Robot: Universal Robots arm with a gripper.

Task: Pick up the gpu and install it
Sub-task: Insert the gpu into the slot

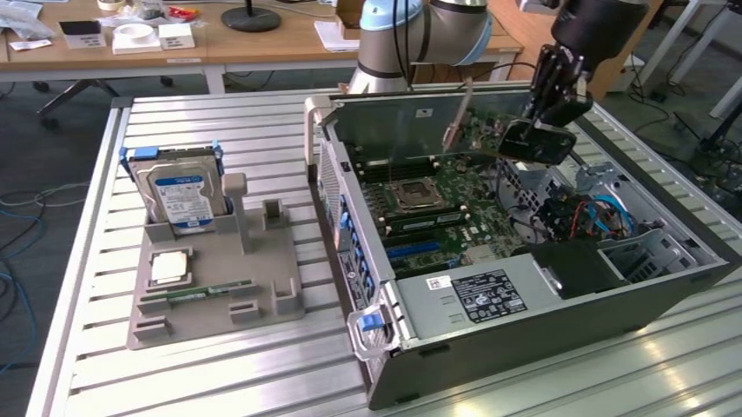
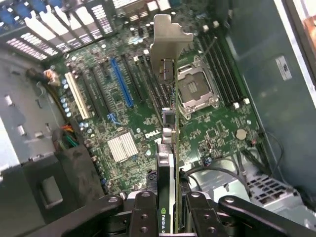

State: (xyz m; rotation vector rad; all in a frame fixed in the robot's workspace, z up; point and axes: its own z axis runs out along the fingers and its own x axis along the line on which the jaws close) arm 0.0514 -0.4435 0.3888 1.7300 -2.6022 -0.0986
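Wrist view, and the end effector (image 2: 170, 210) has its two fingers (image 2: 143, 215) clamped on the gpu (image 2: 166, 163). The card is pinched edge-on between them, with its silvery end bracket (image 2: 169, 34) pointing away from the camera. The gpu hangs clear above the green motherboard (image 2: 123, 123). Its line runs between the blue expansion slot (image 2: 121, 81) on one side and the open CPU socket (image 2: 195, 89) on the other, and no part of it is seated in a slot.

Over to the exterior view: the end effector is up over the far part of the open computer case (image 1: 487, 347), which lies on its side on the ribbed metal tabletop (image 1: 174, 382). The card is carried well above the board.

Well apart on the exterior view's left, a grey parts holder (image 1: 208, 304) keeps the hard drive (image 1: 183, 195) with its blue label standing upright, and a slim green memory stick (image 1: 208, 289) lies flat nearer the camera.
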